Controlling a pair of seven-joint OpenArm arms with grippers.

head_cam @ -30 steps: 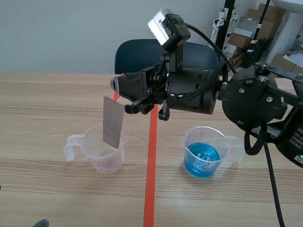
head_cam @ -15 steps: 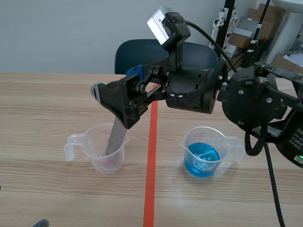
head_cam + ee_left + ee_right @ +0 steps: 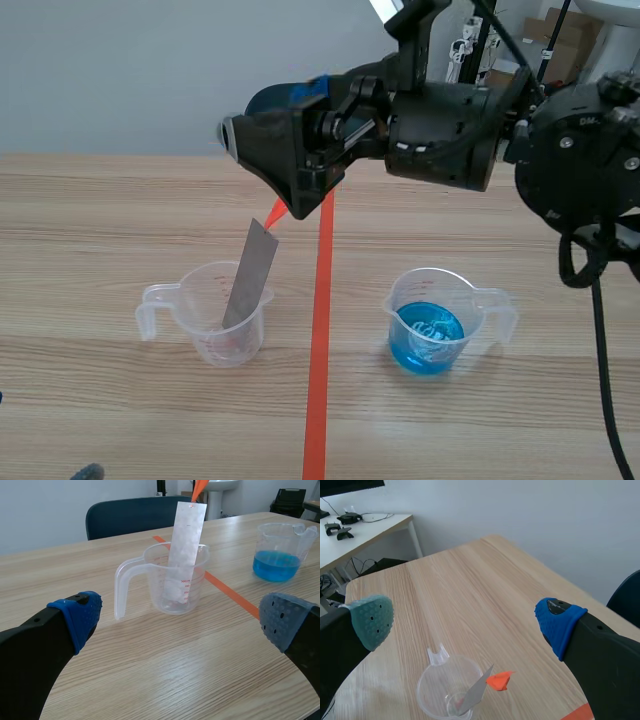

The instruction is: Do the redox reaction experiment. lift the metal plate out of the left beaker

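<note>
- While the metal plate (image 3: 250,275) stands with its lower end inside the left beaker (image 3: 205,330), we judge that the lift is not yet done; the whole of it is left.
- We see the plate leaning against the beaker's rim, its top end with the orange tag (image 3: 272,212) tilted toward the tape line, well above the rim.
- We find the right gripper (image 3: 272,110) raised over the table, its fingers spread wide and holding nothing; the tag sits just under the lower finger in the scene view, apart from it.
- From the right wrist view we look down on the plate (image 3: 475,696) and beaker (image 3: 435,690) below the gap between the pads, not between them.
- We see the left gripper (image 3: 182,622) low by the table, fingers also spread and empty, with the beaker (image 3: 160,580) and plate (image 3: 184,545) ahead of it, near but untouched.
- We think the next step needs the right fingers lowered around the plate's top end and closed on it.
</note>
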